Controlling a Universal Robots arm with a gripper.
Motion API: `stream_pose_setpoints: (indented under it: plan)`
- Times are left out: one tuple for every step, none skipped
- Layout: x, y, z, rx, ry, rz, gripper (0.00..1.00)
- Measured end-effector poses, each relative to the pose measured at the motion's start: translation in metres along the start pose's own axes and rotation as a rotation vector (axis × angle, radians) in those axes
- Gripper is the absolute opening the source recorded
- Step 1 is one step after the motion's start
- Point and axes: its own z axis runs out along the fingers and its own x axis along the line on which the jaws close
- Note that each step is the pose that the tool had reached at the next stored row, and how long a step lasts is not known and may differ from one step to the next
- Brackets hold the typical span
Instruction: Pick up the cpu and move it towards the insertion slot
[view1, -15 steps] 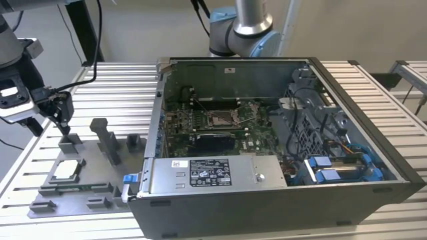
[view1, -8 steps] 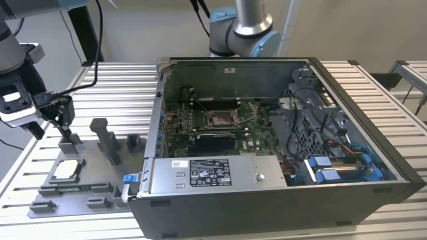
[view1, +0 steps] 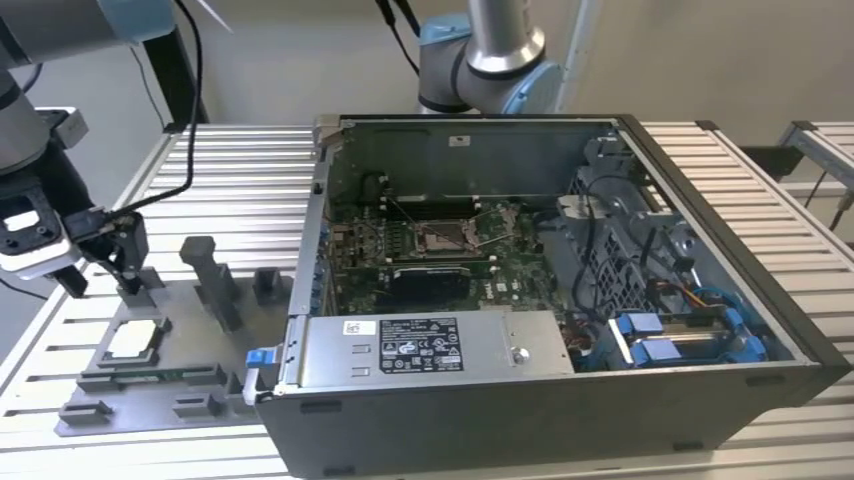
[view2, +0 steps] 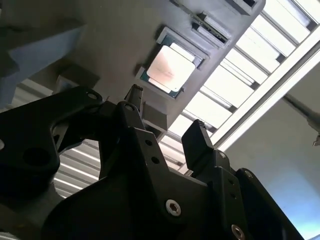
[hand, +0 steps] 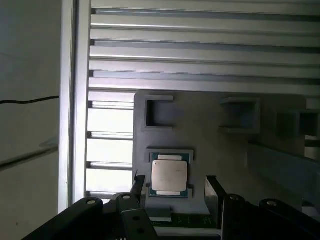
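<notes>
A slatted metal table (view1: 747, 160) carries an open computer case (view1: 534, 410) and, to the exterior view's left, a grey tray (view1: 187, 348). The cpu (view1: 134, 340) lies flat in a tray pocket, well apart from the insertion slot (view1: 445, 236) inside the case. The pincer (view1: 103, 283) hangs near it, spread wide and holding nothing. The print on the case's white sticker (view1: 416, 345) cannot be made out.

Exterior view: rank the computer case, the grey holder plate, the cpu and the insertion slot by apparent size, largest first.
1. computer case
2. grey holder plate
3. cpu and insertion slot: these look about alike. The slot lies deeper in the scene, inside the case, so I leave them unranked.
</notes>
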Motion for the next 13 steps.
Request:
stream_pose_setpoints:
  plan:
    - [0.0003,-0.0030,0.0017,-0.0001,-0.0001,0.000,1.00]
    - [0.0007,-0.0058,0.0034,0.0000,0.0000,0.000,1.00]
    - [0.0009,-0.0084,0.0051,-0.0001,-0.0001,0.000,1.00]
    - [0.0012,-0.0113,0.0069,0.0000,0.0000,0.000,1.00]
    - [0.0013,-0.0138,0.0086,0.0000,0.0000,0.000,1.00]
    - [0.0014,-0.0160,0.0103,0.0000,0.0000,0.000,1.00]
    - [0.0014,-0.0178,0.0121,0.0000,0.0000,0.000,1.00]
    - [0.0014,-0.0189,0.0139,-0.0001,-0.0002,0.000,1.00]
    - [0.0014,-0.0197,0.0157,-0.0001,-0.0002,0.000,1.00]
    - [0.0015,-0.0200,0.0175,-0.0002,-0.0003,0.000,1.00]
    - [0.0015,-0.0201,0.0193,-0.0001,-0.0002,0.000,1.00]
    - [0.0015,-0.0202,0.0210,0.0000,0.0000,0.000,1.00]
    - [0.0015,-0.0203,0.0229,0.0000,-0.0001,0.000,1.00]
